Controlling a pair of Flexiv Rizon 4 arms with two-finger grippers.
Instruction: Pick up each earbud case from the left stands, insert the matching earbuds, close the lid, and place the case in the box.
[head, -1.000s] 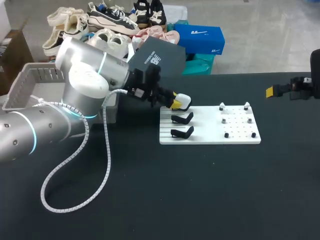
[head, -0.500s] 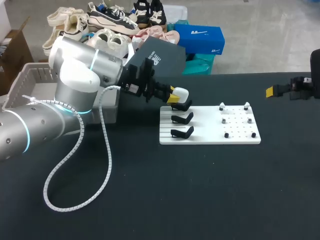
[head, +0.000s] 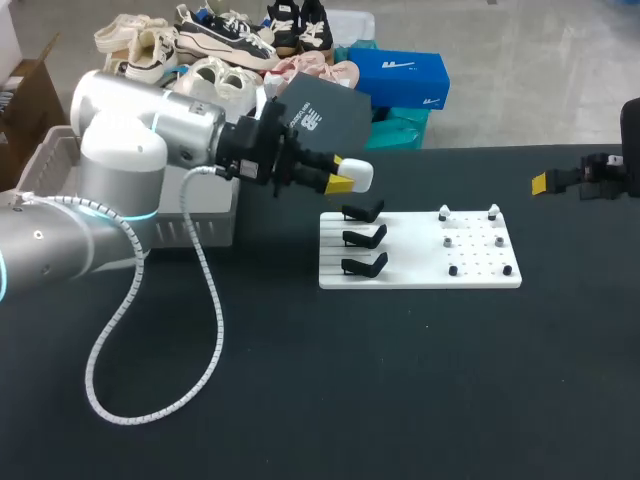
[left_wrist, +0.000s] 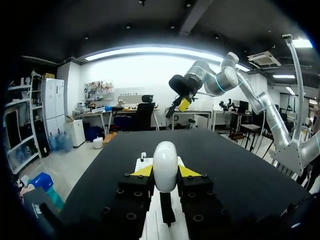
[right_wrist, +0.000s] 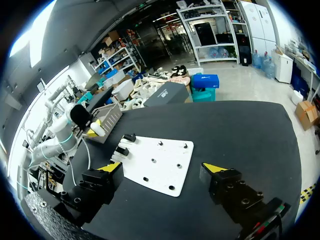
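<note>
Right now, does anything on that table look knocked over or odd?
Nothing stands out. The left gripper holds the white earbud case squarely between its fingers, clear of the white board, and the three black stands sit in a neat row.

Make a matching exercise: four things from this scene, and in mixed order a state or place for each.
Things:
1. earbud case
2. left gripper
3. right gripper
4. black stands

States or places:
A. open, holding nothing
B. empty, on the white board
C. held above the table
D. shut on the earbud case

Pairs: 1-C, 2-D, 3-A, 4-B.
</note>
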